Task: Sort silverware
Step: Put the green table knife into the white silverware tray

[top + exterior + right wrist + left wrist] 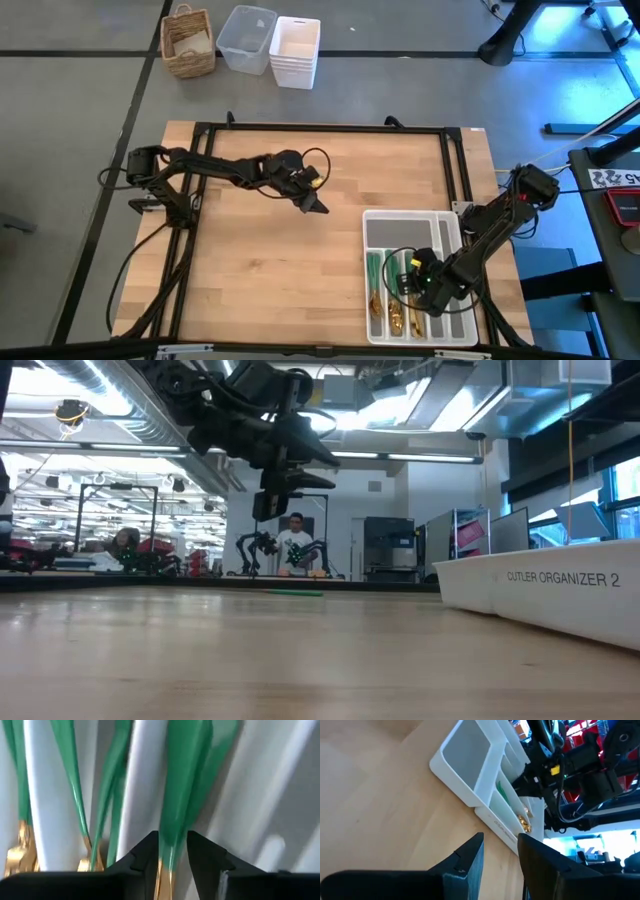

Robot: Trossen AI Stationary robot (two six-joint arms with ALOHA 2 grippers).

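Observation:
The white cutlery tray (400,232) lies at the table's near right corner. Green-handled, gold-headed silverware (385,290) lies in its long compartments, handles toward the far edge. My right gripper (425,285) points down into the tray. It is open, and its fingers stand on either side of one piece (175,795), where the green handle meets the gold. My left gripper (318,205) hovers open above the bare middle of the table, with nothing between its fingers (470,855). The tray (465,765) shows ahead of it. My right gripper comes from above, its fingers (145,852) close on both sides of the piece's neck (167,857). The piece lies along a tray compartment. I cannot tell whether the fingers touch it.
Bare wooden tabletop (270,270) lies between the two arms, bounded by a black frame (320,127). On the floor beyond the far edge stand a wicker basket (188,42), a clear bin (246,38) and a white bin (295,50). A person (296,545) sits far behind the table.

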